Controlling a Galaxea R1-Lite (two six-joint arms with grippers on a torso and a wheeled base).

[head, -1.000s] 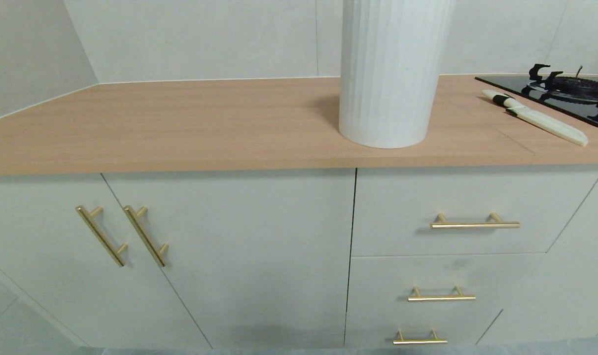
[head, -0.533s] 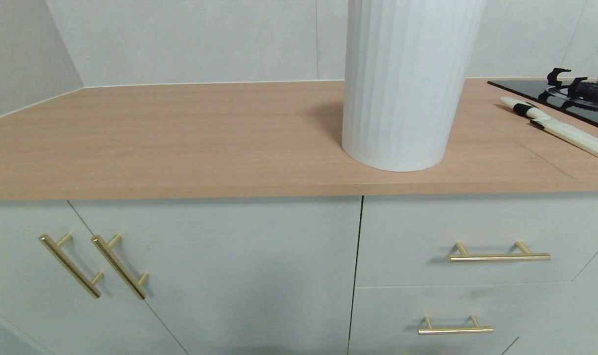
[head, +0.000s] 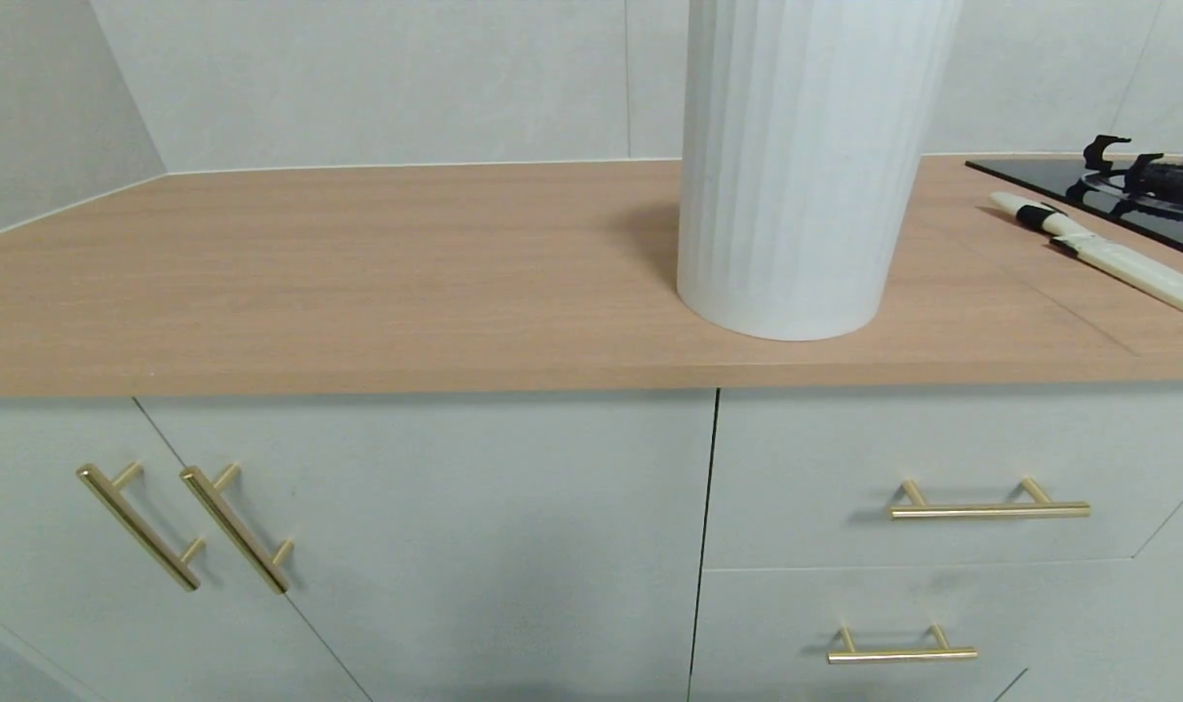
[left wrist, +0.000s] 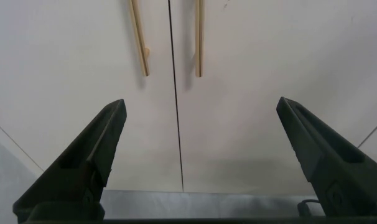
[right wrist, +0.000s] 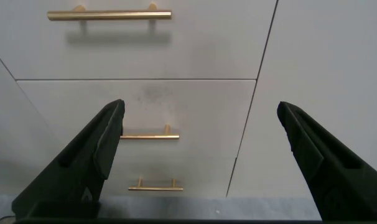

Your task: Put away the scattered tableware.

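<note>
**Head view has closed in on the counter; the knife is not yet in reach**

Over the last second the whole head picture shifted and the cabinet grew larger. That is the camera moving, not the things. For the last half second it has held steady. I judge the approach is done or nearly so, and no tableware has been picked up.

Nearest, well below the white ribbed container point(head: 796, 166), both arms hang low before the cabinet fronts. The left gripper point(left wrist: 201, 162) has its jaws wide apart and holds nothing. It faces the paired door handles point(left wrist: 139, 37), which sit below and to the left of the container. The right gripper point(right wrist: 201, 162) is likewise spread and empty, facing the drawer handle point(right wrist: 109, 14) under the container's right side.

Above them, the wooden countertop point(head: 357, 273) carries the container close to its front edge. The knife point(head: 1108, 255), cream with a black band, lies flat to the container's right, apart from it and just beside the black hob point(head: 1059, 180). Either arm would first have to rise to counter height, the right one being the nearer.

Behind the container runs a pale tiled wall point(head: 406, 78).
</note>
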